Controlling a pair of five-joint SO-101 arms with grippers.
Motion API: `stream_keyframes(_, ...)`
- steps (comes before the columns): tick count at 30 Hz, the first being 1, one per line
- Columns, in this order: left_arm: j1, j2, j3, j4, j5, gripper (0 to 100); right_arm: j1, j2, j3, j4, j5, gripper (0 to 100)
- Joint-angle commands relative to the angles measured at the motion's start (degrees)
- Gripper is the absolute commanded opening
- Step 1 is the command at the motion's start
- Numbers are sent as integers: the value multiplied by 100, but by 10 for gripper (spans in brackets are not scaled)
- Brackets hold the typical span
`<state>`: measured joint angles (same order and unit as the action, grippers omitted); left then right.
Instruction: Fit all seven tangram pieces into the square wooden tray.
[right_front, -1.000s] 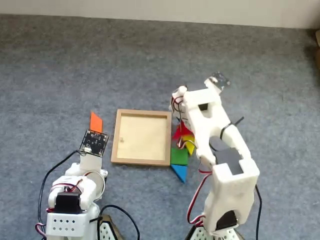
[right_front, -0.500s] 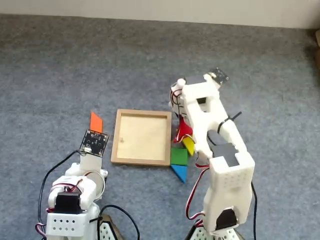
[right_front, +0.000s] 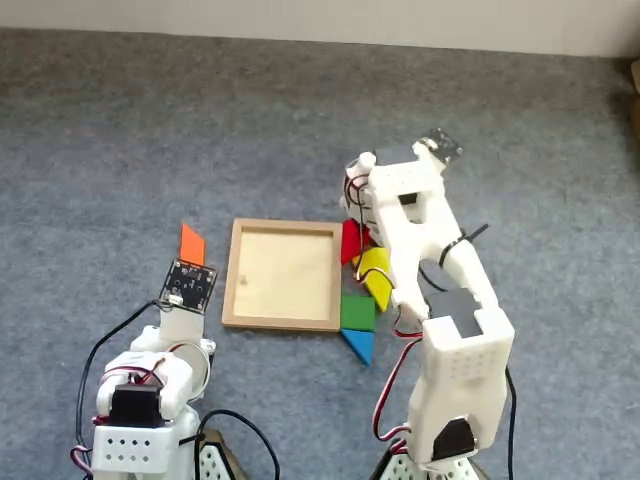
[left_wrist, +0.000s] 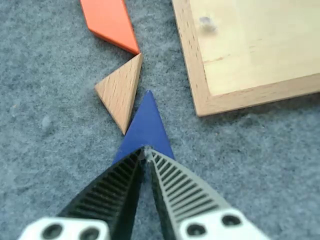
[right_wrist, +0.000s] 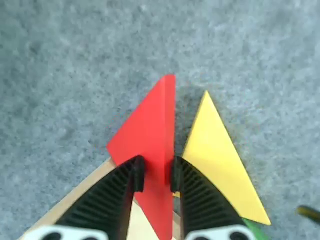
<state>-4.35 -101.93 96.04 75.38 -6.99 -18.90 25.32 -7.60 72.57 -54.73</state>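
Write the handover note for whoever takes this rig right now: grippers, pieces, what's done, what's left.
Right gripper: shut on the red triangle, at the right rim of the tray.
Left gripper: shut with nothing between its fingers, tips at the dark blue triangle.
Left of the tray: orange parallelogram, wooden triangle and the dark blue triangle.
Right of the tray: yellow triangle, green square, light blue triangle.
Done: no piece lies in the tray yet.
Left: all seven pieces, probably the red one first.
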Motion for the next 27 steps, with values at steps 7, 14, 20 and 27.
stream_keyframes(7, 66, -242, 110, 26, -26, 7, 4, -84, -180, -462, 976, 4)
stream_keyframes(14, 66, -242, 110, 26, -26, 7, -4, -532, -479, -418, 1679, 4)
stream_keyframes(20, 66, -242, 110, 26, -26, 7, -13, -1191, -462, -400, 2171, 4)
stream_keyframes(27, 66, -242, 110, 26, -26, 7, -242, -1666, -470, 127, 2769, 4)
